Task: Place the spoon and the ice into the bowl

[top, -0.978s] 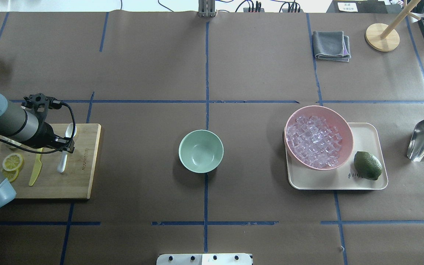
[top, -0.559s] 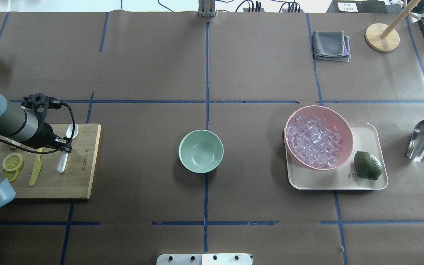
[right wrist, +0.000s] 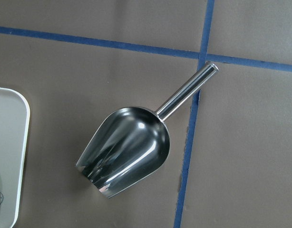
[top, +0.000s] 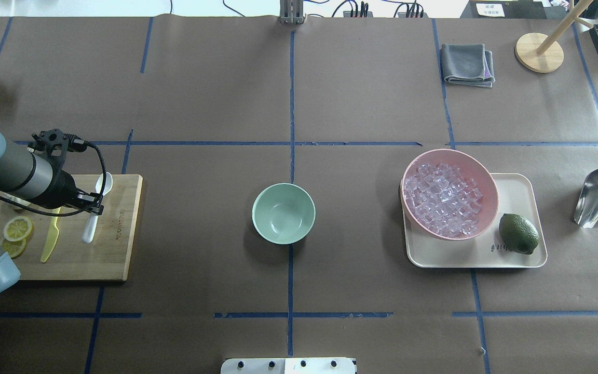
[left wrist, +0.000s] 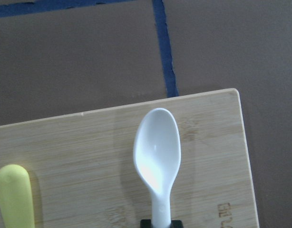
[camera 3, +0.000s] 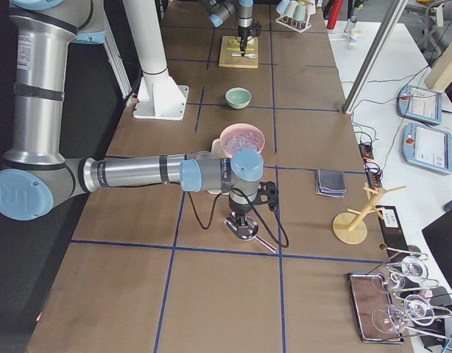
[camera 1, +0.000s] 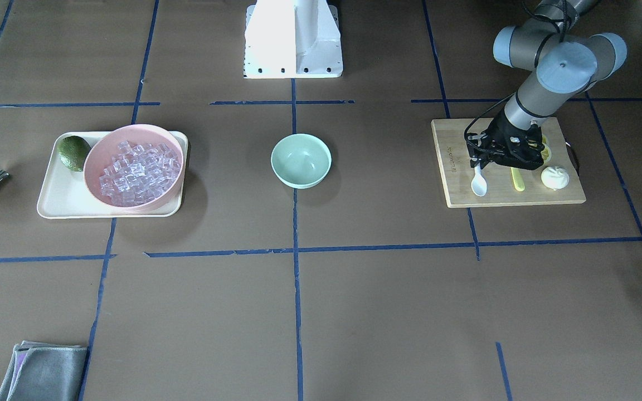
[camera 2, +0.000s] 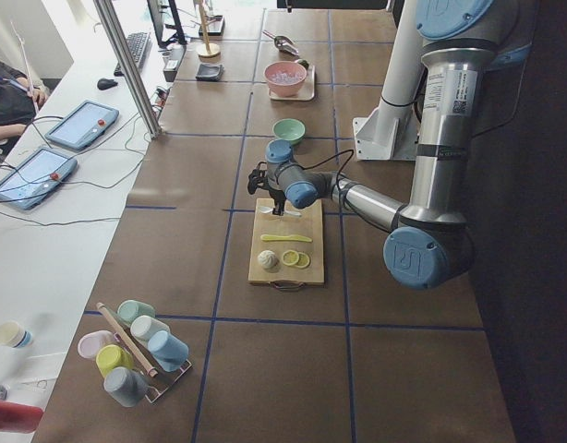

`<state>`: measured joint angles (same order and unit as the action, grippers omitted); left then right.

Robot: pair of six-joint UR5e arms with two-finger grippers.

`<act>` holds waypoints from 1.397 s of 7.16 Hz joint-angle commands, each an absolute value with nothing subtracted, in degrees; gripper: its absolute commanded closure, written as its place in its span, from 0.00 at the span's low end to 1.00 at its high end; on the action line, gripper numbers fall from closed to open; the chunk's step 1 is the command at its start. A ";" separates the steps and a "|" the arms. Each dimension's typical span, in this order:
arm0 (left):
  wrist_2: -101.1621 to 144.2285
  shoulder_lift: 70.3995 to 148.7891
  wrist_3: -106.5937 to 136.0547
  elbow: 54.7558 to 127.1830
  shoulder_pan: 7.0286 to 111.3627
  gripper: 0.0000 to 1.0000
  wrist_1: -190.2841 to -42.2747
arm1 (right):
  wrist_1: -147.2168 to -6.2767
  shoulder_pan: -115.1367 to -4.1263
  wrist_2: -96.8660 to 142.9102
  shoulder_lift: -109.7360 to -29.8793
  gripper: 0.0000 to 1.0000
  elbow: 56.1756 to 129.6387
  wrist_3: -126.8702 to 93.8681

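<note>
The white spoon (top: 90, 226) is just above the wooden cutting board (top: 117, 249) at the left. My left gripper (top: 93, 206) is shut on the middle of its handle. In the left wrist view the spoon's scoop (left wrist: 157, 154) sits just above the board and casts a shadow. The mint-green bowl (top: 283, 213) stands empty at the table's centre. The ice (top: 442, 200) fills a pink bowl (top: 490, 183) at the right. My right gripper (camera 3: 244, 217) shows only in the exterior right view, over a metal scoop (right wrist: 127, 149); it is open.
A yellow-green knife (top: 51, 239) and lemon slices (top: 17, 228) lie on the board beside the spoon. The pink bowl and a lime (top: 518, 234) sit on a cream tray (top: 517, 187). A grey cloth (top: 467, 63) and a wooden stand (top: 539, 52) are at the far right.
My left gripper and the spoon have shifted slightly toward the far right; the scoop end has swung closer to the board's far edge.
</note>
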<state>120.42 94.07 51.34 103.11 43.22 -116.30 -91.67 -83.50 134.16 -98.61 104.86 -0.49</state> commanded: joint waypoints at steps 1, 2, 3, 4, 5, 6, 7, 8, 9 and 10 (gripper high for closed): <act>120.41 95.09 57.45 105.98 43.16 1.00 -116.10 | -91.67 -83.50 134.21 -98.61 0.00 104.94 -0.44; 120.41 97.88 60.00 106.26 43.15 1.00 -114.71 | -91.67 -83.50 134.12 -98.61 0.00 104.85 -0.44; 120.32 102.70 62.90 106.26 42.46 1.00 -110.35 | -91.67 -83.50 134.21 -98.61 0.00 104.85 -0.53; 120.06 108.23 66.50 106.26 40.01 1.00 -105.52 | -91.67 -83.50 134.21 -98.61 0.00 104.94 -0.53; 119.97 114.02 70.27 106.17 36.95 1.00 -101.21 | -91.67 -83.50 134.21 -98.61 0.00 104.94 -0.53; 119.88 118.26 72.40 105.65 34.30 1.00 -100.03 | -91.67 -83.50 134.21 -98.61 0.00 104.85 -0.53; 119.80 122.13 75.38 104.95 32.19 1.00 -100.02 | -91.67 -83.50 134.12 -98.61 0.00 104.85 -0.53; 117.62 124.52 75.67 103.72 28.69 1.00 -100.11 | -91.67 -83.50 134.12 -98.61 0.00 104.85 -0.53; 114.20 127.76 75.50 100.84 25.87 1.00 -100.19 | -91.76 -83.58 134.21 -98.61 0.00 104.77 -0.53; 113.91 130.58 75.41 97.42 25.41 1.00 -100.28 | -91.76 -83.50 134.21 -98.70 0.00 104.77 -0.53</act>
<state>115.47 126.93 75.35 101.10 27.17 -100.21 -91.72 -83.53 134.18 -98.63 104.80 -0.53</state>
